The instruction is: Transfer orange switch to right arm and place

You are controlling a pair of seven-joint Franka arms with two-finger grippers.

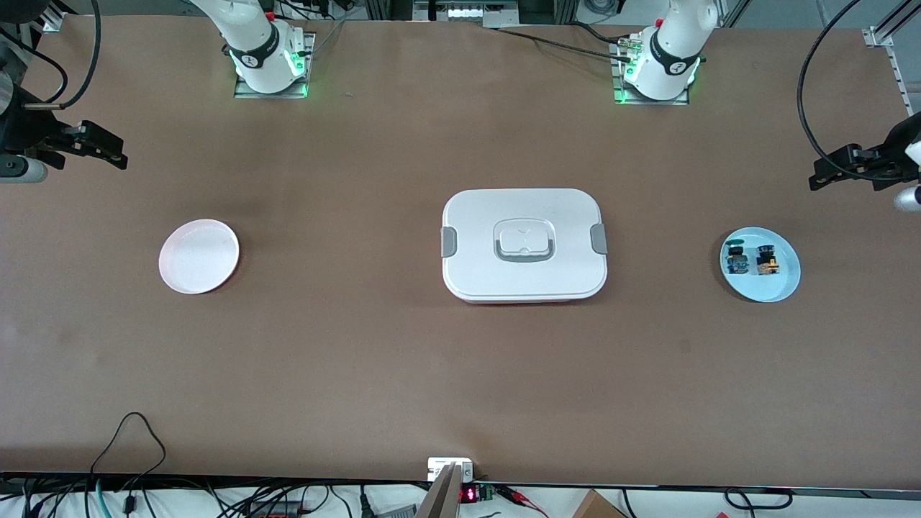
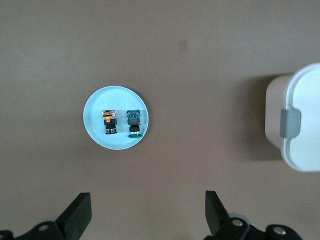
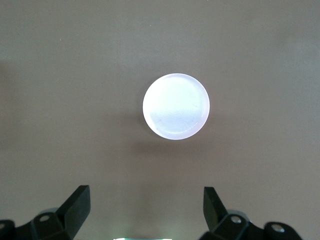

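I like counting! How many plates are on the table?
2. A pink plate sits empty toward the right arm's end. A blue plate toward the left arm's end holds the orange switch and a blue-green switch. The closed white box could hide more.

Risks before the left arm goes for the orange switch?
1. The orange switch lies close beside the blue-green switch on the blue plate; the open left tool might nudge or grab the wrong one.
2. The switch is tiny, so handover to the open right tool could drop it.
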